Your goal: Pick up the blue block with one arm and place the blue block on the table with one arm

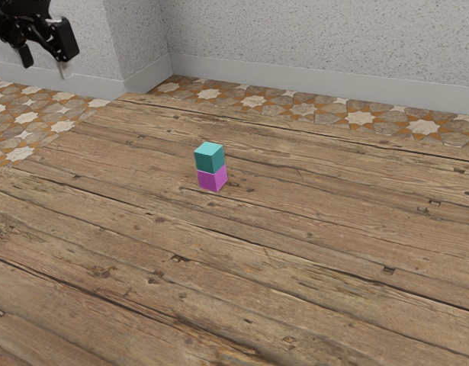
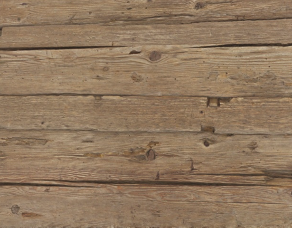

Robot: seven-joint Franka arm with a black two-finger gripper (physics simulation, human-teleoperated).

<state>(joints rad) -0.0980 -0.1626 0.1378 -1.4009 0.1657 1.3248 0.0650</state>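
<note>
High at the upper left of the exterior view, my black gripper (image 1: 44,64) stands open with nothing between its two separated fingers. The blue block (image 1: 210,158), teal in tone, rests on top of a magenta block (image 1: 212,179) near the middle of that view. Both blocks are upright, and the lower one stands on the wooden table (image 1: 295,252). A wide gap separates my gripper from the stack, toward the exterior view's right and lower down. Bare planks of the table (image 2: 146,114) lie under my hand in the wrist view.
Beyond the table's far edge is a patterned tile floor (image 1: 287,104). A speckled wall (image 1: 318,46) with a pale baseboard rises behind it, with a corner jutting out near my gripper in the exterior view.
</note>
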